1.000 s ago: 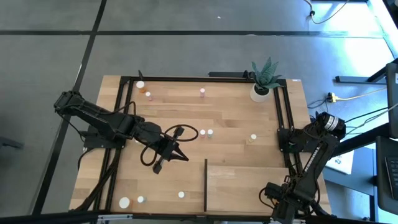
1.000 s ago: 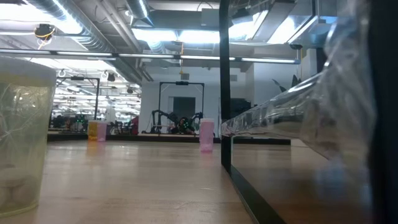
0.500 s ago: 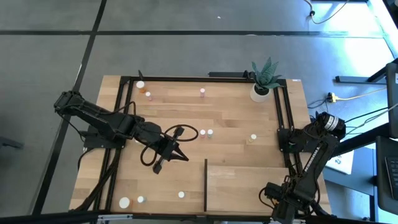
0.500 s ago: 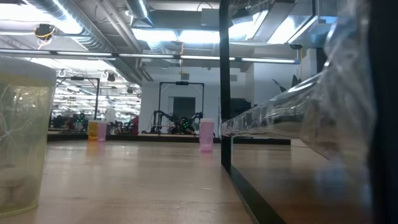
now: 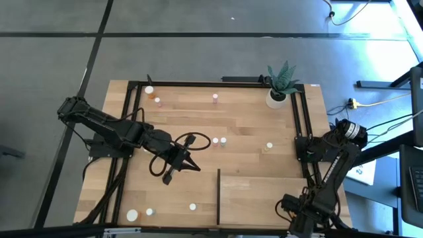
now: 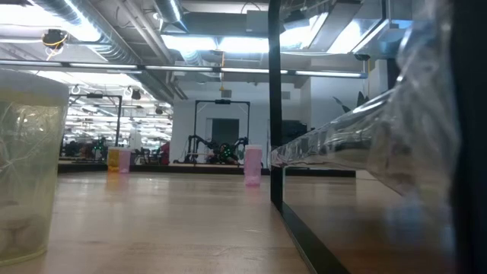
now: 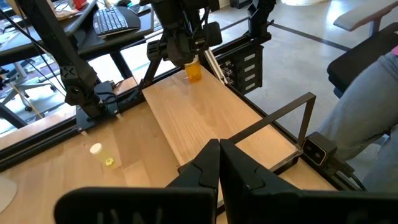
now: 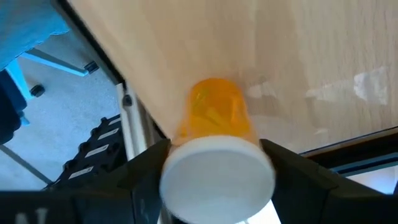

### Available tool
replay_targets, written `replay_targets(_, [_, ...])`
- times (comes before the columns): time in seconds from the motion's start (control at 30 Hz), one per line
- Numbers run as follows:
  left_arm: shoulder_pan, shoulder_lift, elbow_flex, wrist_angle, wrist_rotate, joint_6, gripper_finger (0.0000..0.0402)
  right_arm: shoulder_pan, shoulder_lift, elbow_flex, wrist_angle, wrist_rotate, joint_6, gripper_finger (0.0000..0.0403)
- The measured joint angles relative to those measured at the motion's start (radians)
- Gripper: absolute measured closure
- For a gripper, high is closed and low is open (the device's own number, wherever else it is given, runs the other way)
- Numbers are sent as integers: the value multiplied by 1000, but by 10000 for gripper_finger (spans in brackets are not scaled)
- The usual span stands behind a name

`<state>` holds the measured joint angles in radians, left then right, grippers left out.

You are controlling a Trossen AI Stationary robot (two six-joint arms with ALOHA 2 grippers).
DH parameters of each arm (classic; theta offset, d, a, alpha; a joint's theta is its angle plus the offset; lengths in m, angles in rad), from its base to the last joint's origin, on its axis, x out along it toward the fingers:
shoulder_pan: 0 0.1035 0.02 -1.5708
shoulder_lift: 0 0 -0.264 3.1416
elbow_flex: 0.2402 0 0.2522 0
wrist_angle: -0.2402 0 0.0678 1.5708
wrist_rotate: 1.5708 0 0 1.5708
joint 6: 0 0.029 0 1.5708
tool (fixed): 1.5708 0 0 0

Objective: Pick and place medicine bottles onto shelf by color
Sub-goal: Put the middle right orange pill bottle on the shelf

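An orange medicine bottle (image 8: 214, 118) with a white cap (image 8: 217, 177) stands upright on the light-wood shelf (image 5: 264, 198), close to its right edge. My right gripper (image 8: 214, 158) points down over it, open, one finger on each side of the cap. The left wrist view shows the same bottle (image 7: 194, 71) under that gripper (image 7: 184, 55). My left gripper (image 5: 196, 167) hangs shut over the middle of the table, left of the shelf's dark upright edge (image 5: 219, 196), holding nothing. Several small bottles stand loose on the table, such as a pink one (image 5: 215, 98) at the far side. My right gripper's fingers (image 8: 149, 165) come from above and flank the orange bottle's white cap (image 8: 186, 168). The cap overlaps them in the wrist view, so I cannot tell whether they touch it. The bottle rests on its base on the shelf.
A potted plant (image 5: 277, 92) stands at the far right corner. Two small bottles (image 5: 219, 141) sit mid-table, one (image 5: 269, 145) nearer the right arm, three (image 5: 150, 212) near the front left edge, two (image 5: 153, 96) at the far left. A black frame (image 5: 132, 119) rims the table.
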<state>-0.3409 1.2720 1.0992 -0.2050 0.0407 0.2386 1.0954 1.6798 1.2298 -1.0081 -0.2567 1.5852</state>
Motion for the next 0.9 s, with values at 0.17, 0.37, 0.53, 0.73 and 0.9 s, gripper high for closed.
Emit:
replay_targets(0.17, [0,0,0,0,0,0,401,0,0,31,-6,1,-12,160])
replay_targets(0.37, [0,0,0,0,0,0,401,0,0,44,-34,1,-18,160])
replay_targets(0.53, [0,0,0,0,0,0,401,0,0,44,-82,1,-17,160])
replay_targets(0.73, [0,0,0,-5,0,0,401,0,-1,44,-85,1,-16,160])
replay_targets(0.9, [0,0,0,-5,0,0,401,0,-7,44,-84,1,-16,160])
